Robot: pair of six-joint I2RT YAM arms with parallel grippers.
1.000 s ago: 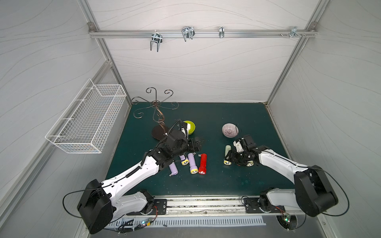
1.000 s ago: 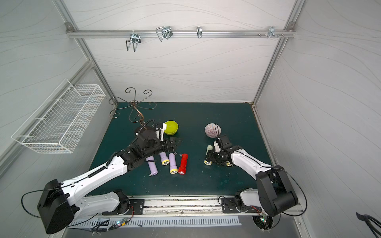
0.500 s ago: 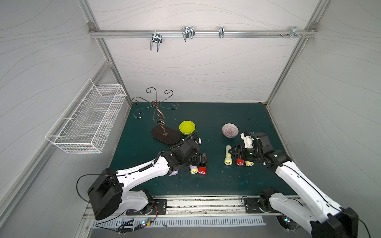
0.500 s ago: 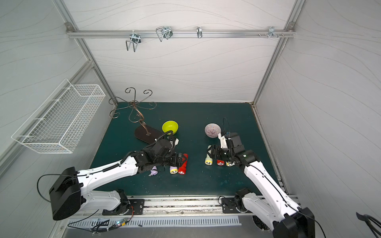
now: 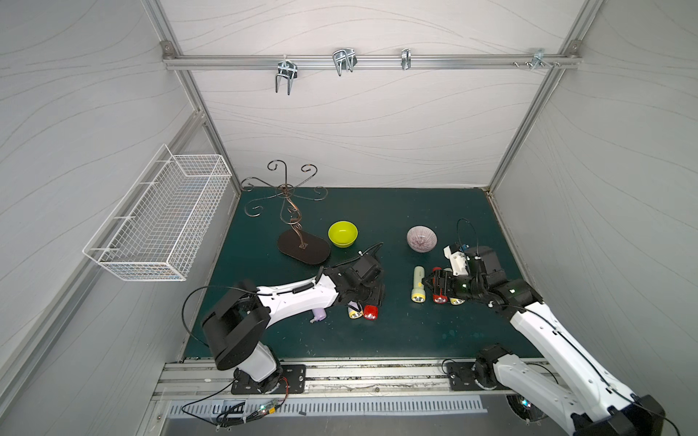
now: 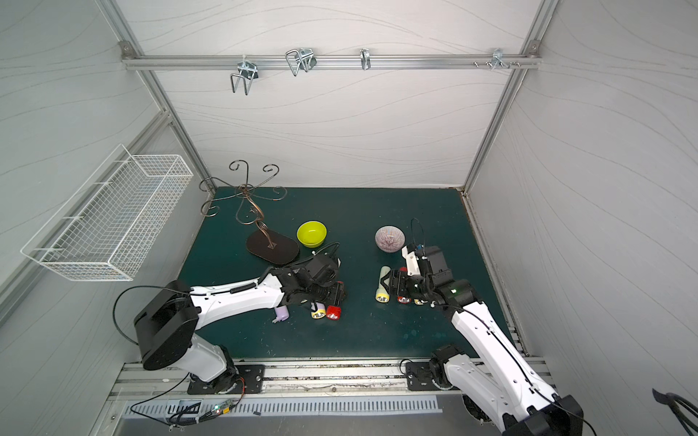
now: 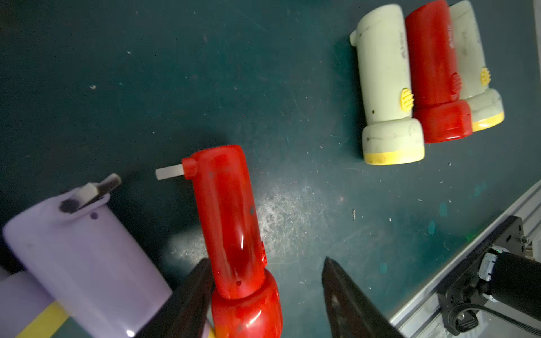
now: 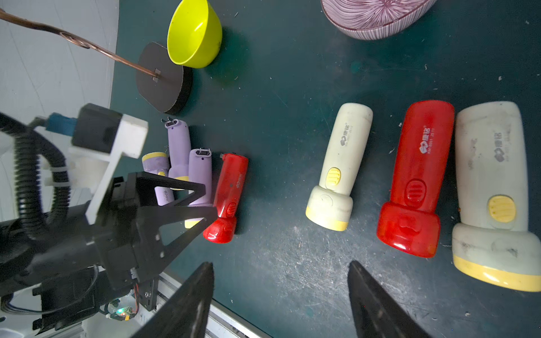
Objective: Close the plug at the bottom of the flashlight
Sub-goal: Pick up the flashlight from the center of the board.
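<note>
A red flashlight (image 7: 231,222) lies on the green mat, rightmost in a row with purple flashlights (image 7: 82,245). Its white plug (image 7: 169,172) sticks out sideways from the bottom end. My left gripper (image 7: 265,260) is open and straddles the flashlight near its head. One finger touches its side and the other stands well apart. In both top views the red head (image 5: 370,312) (image 6: 333,312) pokes out from under this gripper. My right gripper (image 8: 281,269) is open and empty, hovering by another row: a cream flashlight (image 8: 339,172), a red one (image 8: 415,178) and a second cream one (image 8: 494,187).
A yellow-green bowl (image 5: 342,233), a striped bowl (image 5: 421,238) and a copper wire stand on a dark oval base (image 5: 303,247) sit behind the flashlights. A white wire basket (image 5: 162,222) hangs on the left wall. The metal rail (image 5: 340,372) runs along the mat's front edge.
My left gripper moved forward from the purple flashlights to the red one, and its jaws narrowed around it. My right arm still hovers over the right-hand row of flashlights.
</note>
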